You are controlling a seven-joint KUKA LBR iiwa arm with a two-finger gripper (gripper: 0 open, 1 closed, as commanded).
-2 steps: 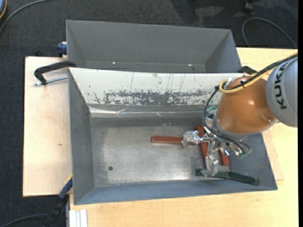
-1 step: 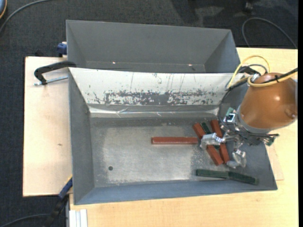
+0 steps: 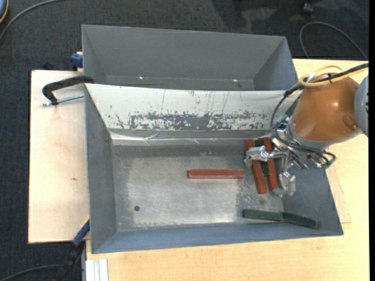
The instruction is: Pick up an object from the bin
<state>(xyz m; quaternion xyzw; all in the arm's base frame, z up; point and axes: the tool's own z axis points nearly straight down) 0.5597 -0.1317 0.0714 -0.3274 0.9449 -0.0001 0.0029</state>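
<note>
My gripper (image 3: 285,179) is low in the right part of the bin, under the orange wrist cover. It sits directly over two red-brown sticks (image 3: 259,180) that lie side by side, running from the back wall toward the front. Parts of those sticks are hidden by the gripper's metal parts. A flat red-brown bar (image 3: 215,173) lies crosswise on the bin floor just left of the gripper, apart from it. A dark green stick (image 3: 280,217) lies along the front right of the floor, a little in front of the gripper.
The bin's right wall rises close beside the gripper, and the scuffed back wall stands just behind it. A small dark speck (image 3: 136,209) lies on the left floor. The arm and its cables reach in over the right rim.
</note>
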